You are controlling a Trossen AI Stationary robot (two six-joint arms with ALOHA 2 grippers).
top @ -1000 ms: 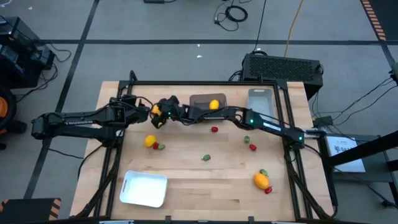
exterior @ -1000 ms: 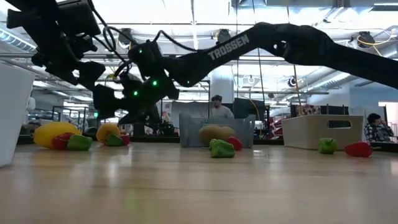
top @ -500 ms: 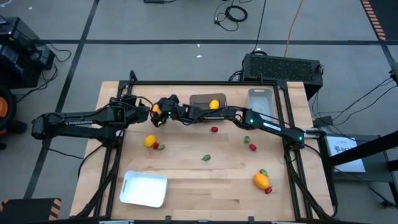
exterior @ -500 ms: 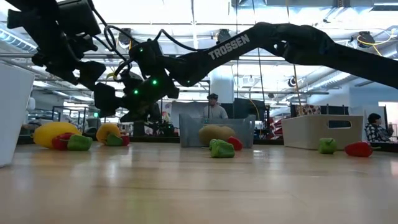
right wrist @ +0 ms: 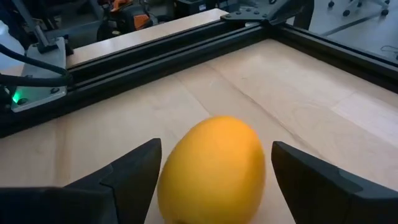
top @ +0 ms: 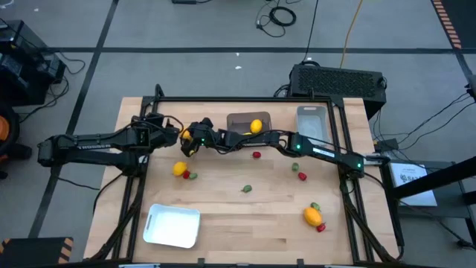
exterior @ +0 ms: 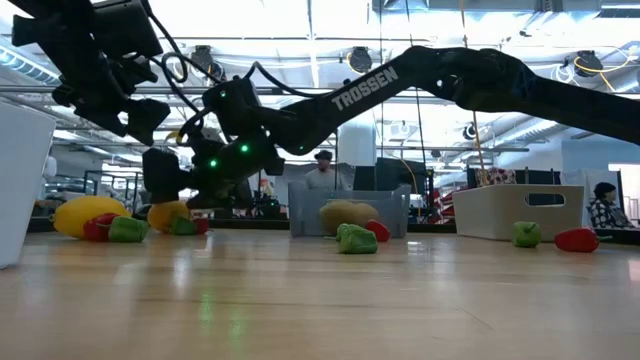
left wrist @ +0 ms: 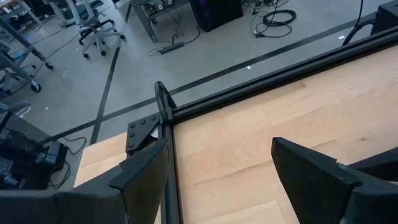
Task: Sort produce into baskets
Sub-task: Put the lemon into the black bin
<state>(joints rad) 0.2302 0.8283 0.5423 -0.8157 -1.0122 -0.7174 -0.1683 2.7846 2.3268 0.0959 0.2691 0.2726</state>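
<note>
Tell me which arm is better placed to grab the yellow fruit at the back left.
Right. The right gripper is open with the yellow fruit between its fingers. The left gripper is open too, but shows only bare table ahead.

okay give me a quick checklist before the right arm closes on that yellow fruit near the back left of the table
1. Right gripper open: ok, fingers spread either side of the yellow fruit.
2. Fruit centred between the fingers: ok in the right wrist view.
3. Fingers low enough to grip: cannot tell.
4. Left gripper out of the way: cannot tell; it is open with nothing between its fingers, but the two arms sit close in the high view.
5. Dark grey bin ready to receive: ok, two yellow-orange fruits inside, space left.
</note>
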